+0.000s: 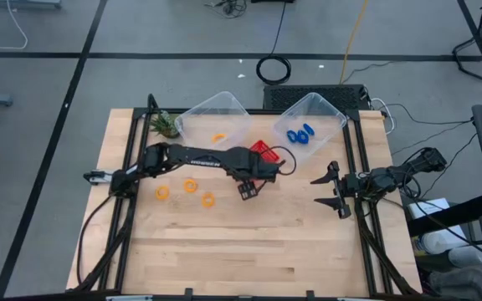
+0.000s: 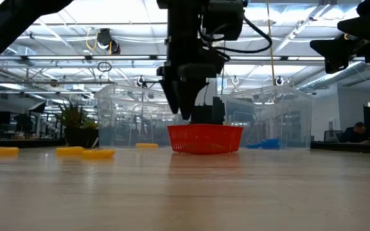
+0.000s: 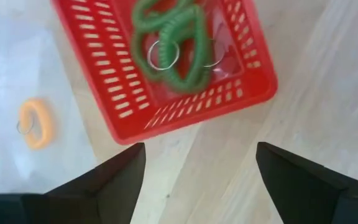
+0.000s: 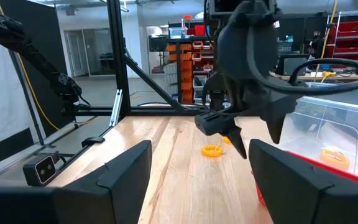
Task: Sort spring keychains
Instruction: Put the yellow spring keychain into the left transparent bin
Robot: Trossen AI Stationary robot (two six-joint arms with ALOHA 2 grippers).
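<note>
— Three orange keychains (image 1: 189, 191) lie on the desk left of centre in the high view, one more in the left clear bin (image 1: 213, 118), blue ones (image 1: 300, 134) in the right bin (image 1: 312, 117).
— And the left gripper (image 1: 248, 189)?
— Beside the red basket (image 1: 263, 152). Its wrist view shows the fingers (image 3: 114, 180) spread, empty, above green keychains (image 3: 174, 43) in that basket.
— Right gripper (image 1: 335, 191)?
— Near the desk's right edge, parted, holding nothing.
</note>
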